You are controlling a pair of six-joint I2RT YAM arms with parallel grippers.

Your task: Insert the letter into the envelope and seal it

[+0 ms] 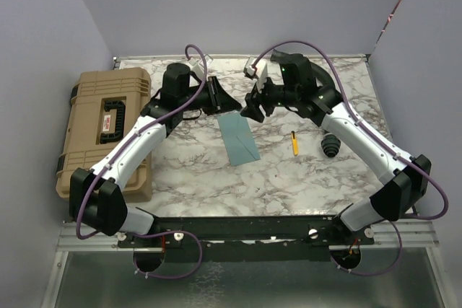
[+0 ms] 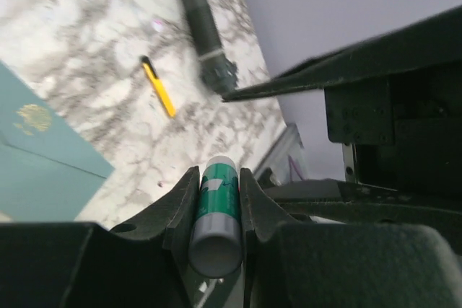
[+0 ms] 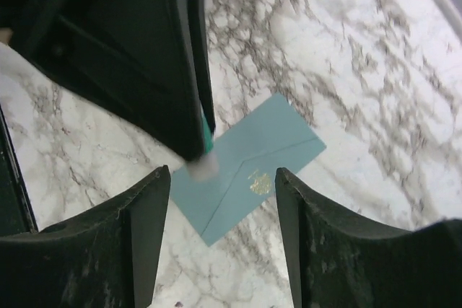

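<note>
Your flat teal paper envelope [image 1: 240, 139] lies on the marble counter [image 1: 303, 178]. Its long axis runs from the far side toward the arm bases, and the flap appears folded down. You cannot see the tan letter. Both arms hang over its far end. The left end effector [image 2: 218, 174] clamps a green-and-white glue stick [image 2: 216, 210], its tip high above the envelope's corner. The right end effector [image 3: 221, 178] gapes open, empty.

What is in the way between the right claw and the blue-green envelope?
Only the left gripper, holding a glue stick, which pokes in over one corner of the envelope. The rest of the envelope lies bare below the open right gripper.
</note>
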